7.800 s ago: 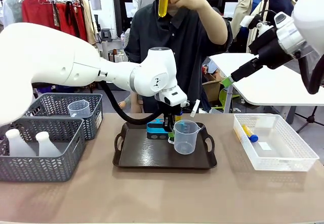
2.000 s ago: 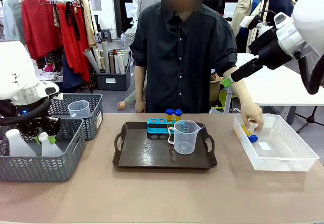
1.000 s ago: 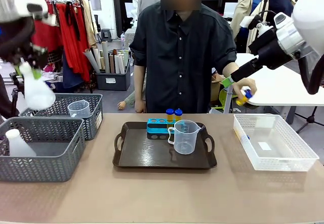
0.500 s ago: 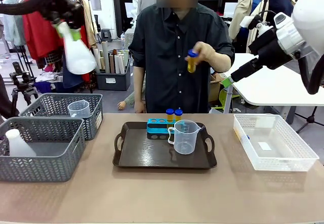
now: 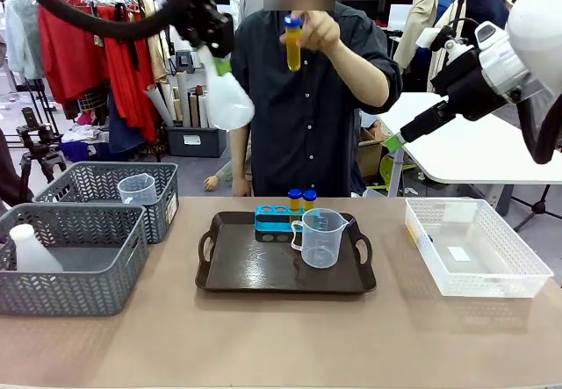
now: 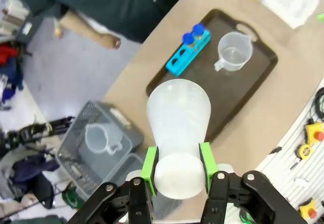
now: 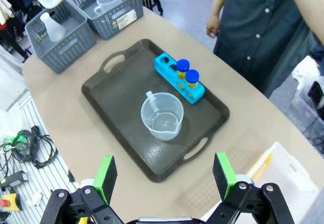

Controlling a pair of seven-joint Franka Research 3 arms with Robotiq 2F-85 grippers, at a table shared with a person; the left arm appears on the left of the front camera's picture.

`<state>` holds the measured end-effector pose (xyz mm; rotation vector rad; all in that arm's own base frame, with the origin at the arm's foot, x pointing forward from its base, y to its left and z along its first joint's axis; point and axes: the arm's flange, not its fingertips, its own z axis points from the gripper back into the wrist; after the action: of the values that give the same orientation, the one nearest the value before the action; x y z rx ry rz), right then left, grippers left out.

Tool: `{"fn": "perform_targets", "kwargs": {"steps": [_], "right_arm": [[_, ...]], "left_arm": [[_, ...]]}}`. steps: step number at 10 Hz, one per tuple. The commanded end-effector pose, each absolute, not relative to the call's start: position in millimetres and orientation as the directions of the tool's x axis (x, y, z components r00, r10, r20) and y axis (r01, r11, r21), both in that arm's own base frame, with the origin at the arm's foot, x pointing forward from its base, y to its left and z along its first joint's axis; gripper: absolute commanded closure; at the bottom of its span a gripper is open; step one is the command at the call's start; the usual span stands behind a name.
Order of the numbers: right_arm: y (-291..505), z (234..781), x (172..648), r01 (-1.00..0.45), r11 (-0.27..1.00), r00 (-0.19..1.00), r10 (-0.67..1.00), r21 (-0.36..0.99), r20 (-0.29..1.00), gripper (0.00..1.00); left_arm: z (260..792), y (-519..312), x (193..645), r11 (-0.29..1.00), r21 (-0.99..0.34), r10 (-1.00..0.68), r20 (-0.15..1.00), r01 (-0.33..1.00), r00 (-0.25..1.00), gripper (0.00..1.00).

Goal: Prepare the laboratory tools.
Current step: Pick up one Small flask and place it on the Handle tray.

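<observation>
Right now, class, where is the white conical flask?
In the front view the conical flask hangs high above the table, left of centre, held by the fingers of the left gripper, beside the person's raised tube.

Robotics workroom, clothes rack of red garments, grey baskets, white table behind
</observation>
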<state>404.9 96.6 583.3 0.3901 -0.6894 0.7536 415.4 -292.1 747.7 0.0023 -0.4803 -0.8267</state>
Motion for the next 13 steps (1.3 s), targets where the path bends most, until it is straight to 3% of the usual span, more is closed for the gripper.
{"fn": "perform_targets", "kwargs": {"steps": [1, 5, 11, 13], "right_arm": [[96.1, 584.1, 405.2, -0.737, 0.669, 0.527, 0.483, 0.094, 0.699, 0.0], [96.1, 584.1, 405.2, -0.737, 0.669, 0.527, 0.483, 0.094, 0.699, 0.0], [96.1, 584.1, 405.2, -0.737, 0.669, 0.527, 0.483, 0.094, 0.699, 0.0], [96.1, 584.1, 405.2, -0.737, 0.669, 0.527, 0.483, 0.094, 0.699, 0.0]], "left_arm": [[738.5, -303.5, 426.9, 0.615, 0.189, -0.759, 0.403, 0.765, 0.511, 1.0], [709.1, -318.0, 448.3, 0.562, 0.183, -0.803, 0.356, 0.807, 0.478, 1.0], [701.4, -326.6, 444.3, 0.587, 0.18, -0.787, 0.355, 0.789, 0.505, 1.0], [669.1, -309.0, 459.4, 0.588, 0.129, -0.792, 0.295, 0.798, 0.535, 1.0]]}}
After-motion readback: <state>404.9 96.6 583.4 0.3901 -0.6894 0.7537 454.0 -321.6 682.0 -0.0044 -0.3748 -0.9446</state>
